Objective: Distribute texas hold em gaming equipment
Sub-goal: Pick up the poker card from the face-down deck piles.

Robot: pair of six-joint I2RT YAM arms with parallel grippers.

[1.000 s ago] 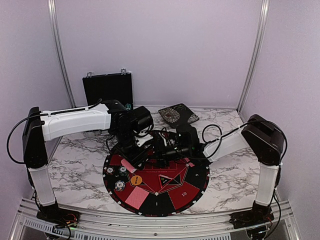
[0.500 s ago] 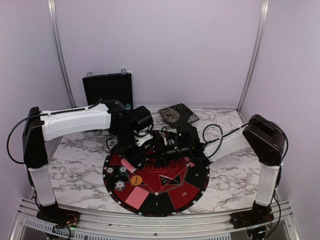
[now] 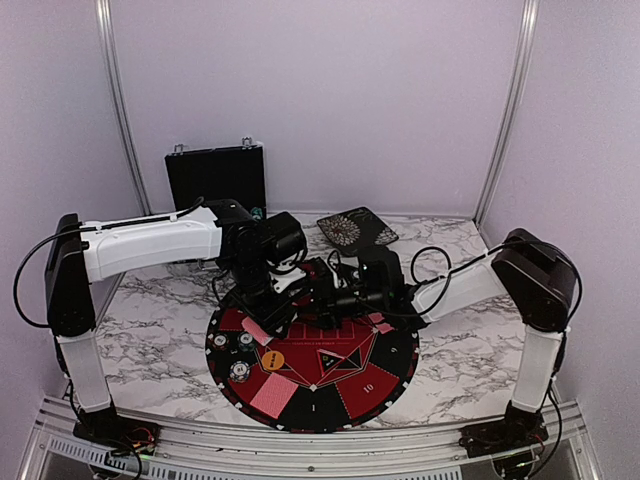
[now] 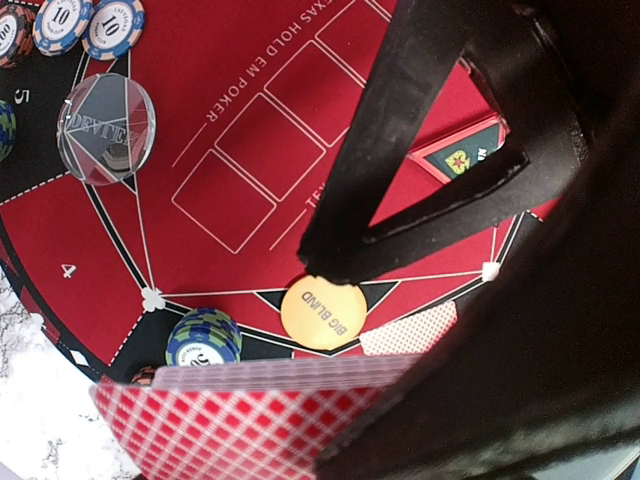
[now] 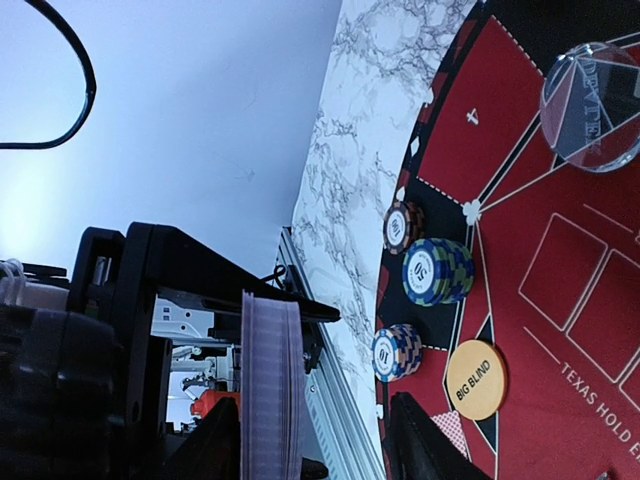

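Both arms meet over the upper half of the round mat point(image 3: 395, 365), centre of the overhead view. The left fingers point(image 3: 272, 305) are clamped on the deck of red-backed cards point(image 4: 240, 425), which fills the bottom left of the left wrist view, held up off the mat. In the right wrist view that deck shows edge-on at lower left, standing between the right fingers point(image 5: 415, 440). Those are parted, one close by the deck's edge, the other with a clear gap, so they are not gripping it.

Down on the mat, the orange disc point(image 4: 322, 313) reading BIG BLIND lies low centre in the left wrist view, with a single card point(image 4: 408, 335) face down just to its right and a stack of blue-and-green chips point(image 4: 203, 338) just to its left. The clear disc point(image 4: 106, 128) sits at upper left, well apart from the orange one, and more chips point(image 4: 85, 25) crowd the top left corner.

Marble tabletop point(image 3: 160, 320) all round. The black case point(image 3: 215, 178) stands upright at the back, upper left of the overhead view.
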